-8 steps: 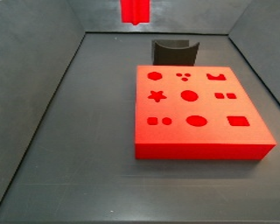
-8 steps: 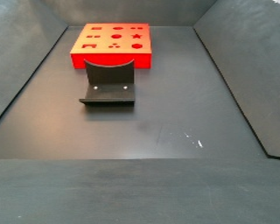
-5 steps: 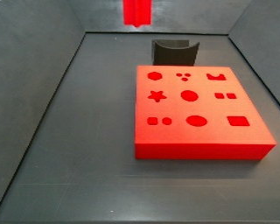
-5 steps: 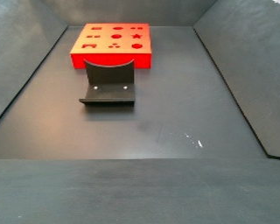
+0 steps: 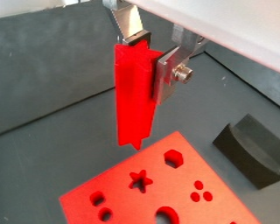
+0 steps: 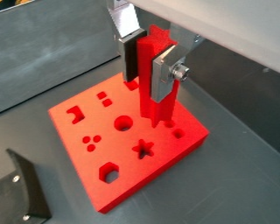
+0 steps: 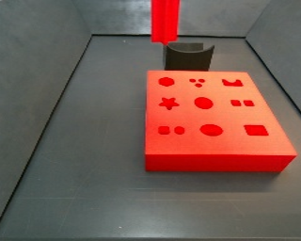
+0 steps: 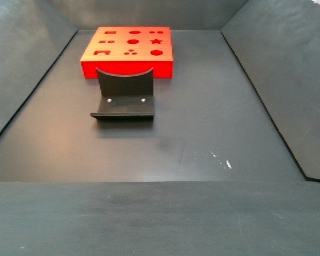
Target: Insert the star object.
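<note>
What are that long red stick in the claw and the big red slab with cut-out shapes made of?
The star object, clamped in the gripper above the block, looks like matte plastic: uniform bright red, crisp edges, no shine. The red block looks the same, perhaps printed or moulded. The gripper's fingers look like brushed metal: silver and screwed.

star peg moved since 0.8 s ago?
Yes. In a side view the star peg, held in the gripper, has come down and shifted right; its tip now reaches the dark curved holder, still above the red block.
</note>
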Tool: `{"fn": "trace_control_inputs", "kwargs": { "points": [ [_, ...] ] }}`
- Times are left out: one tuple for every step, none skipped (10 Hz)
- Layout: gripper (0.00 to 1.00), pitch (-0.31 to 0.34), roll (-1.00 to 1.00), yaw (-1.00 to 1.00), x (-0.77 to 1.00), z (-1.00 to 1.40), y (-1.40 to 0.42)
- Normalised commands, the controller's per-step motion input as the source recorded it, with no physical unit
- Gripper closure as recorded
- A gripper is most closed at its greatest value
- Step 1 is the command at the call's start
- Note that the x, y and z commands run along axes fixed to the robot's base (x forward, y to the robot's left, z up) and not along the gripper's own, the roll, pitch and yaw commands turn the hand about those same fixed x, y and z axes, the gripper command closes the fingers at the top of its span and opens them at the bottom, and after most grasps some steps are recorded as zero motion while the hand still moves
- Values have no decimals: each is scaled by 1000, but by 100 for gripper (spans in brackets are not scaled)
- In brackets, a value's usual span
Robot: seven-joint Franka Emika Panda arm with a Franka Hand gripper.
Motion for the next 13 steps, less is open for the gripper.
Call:
{"fn": "trace_control_inputs", "kwargs": {
  "points": [
    [100,-23,-86,146,757,-1000,106],
    [100,-4,-24,106,734,-1000,17],
    [100,-17,-19,17,697,-1000,0],
    [100,-71,21,0,871,-820,0],
    [100,-341,276,0,477,-206,-189],
    [100,-336,373,0,577,-34,-166],
    [100,-239,386,0,369,-69,-149],
    [100,0,231,0,0,-46,0],
    [100,106,144,-3,0,-323,14],
    [100,299,-64,-349,151,-609,226],
    [100,373,-137,-437,100,-397,186],
    [100,409,-156,-471,154,-274,143],
    [100,461,-103,-437,109,-217,134]
  ]
}}
